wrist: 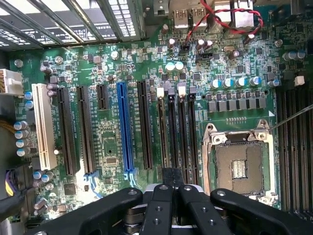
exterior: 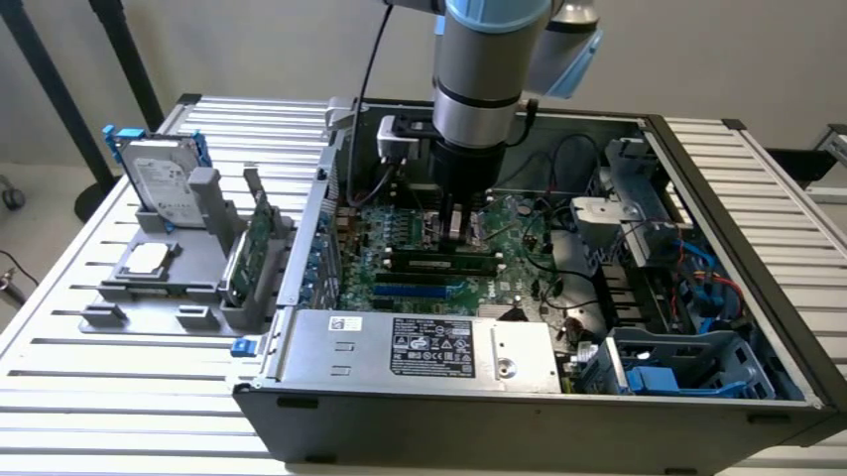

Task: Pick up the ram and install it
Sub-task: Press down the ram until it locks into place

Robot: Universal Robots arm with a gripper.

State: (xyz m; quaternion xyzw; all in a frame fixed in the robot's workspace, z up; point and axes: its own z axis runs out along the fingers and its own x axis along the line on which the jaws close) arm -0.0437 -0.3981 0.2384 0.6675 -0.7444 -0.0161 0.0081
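Item: the ram (exterior: 443,264), a thin dark green stick with black chips. It stands on edge in a memory slot near the middle of the motherboard (exterior: 397,223), running parallel to the front edge of the open computer case (exterior: 741,213).

Gripper (exterior: 457,233): pincer drawn together with nothing between the fingers, hanging straight down just behind the stick. Whether the tips touch it cannot be told. From the wrist, the shut gripper (wrist: 172,178) sits over the bank of black memory slots (wrist: 178,132), between the blue slot (wrist: 124,127) and the bare processor socket (wrist: 239,164).

Step in hand, as judged: seating the stick. Done well, it needs pressure straight down along the top edge, with the stick kept upright and the end latches allowed to close.

Also present: power supply (exterior: 423,347) at the case's front edge; hard drive (exterior: 166,178) and expansion card (exterior: 254,248) racked on the table (exterior: 79,397) beside the case
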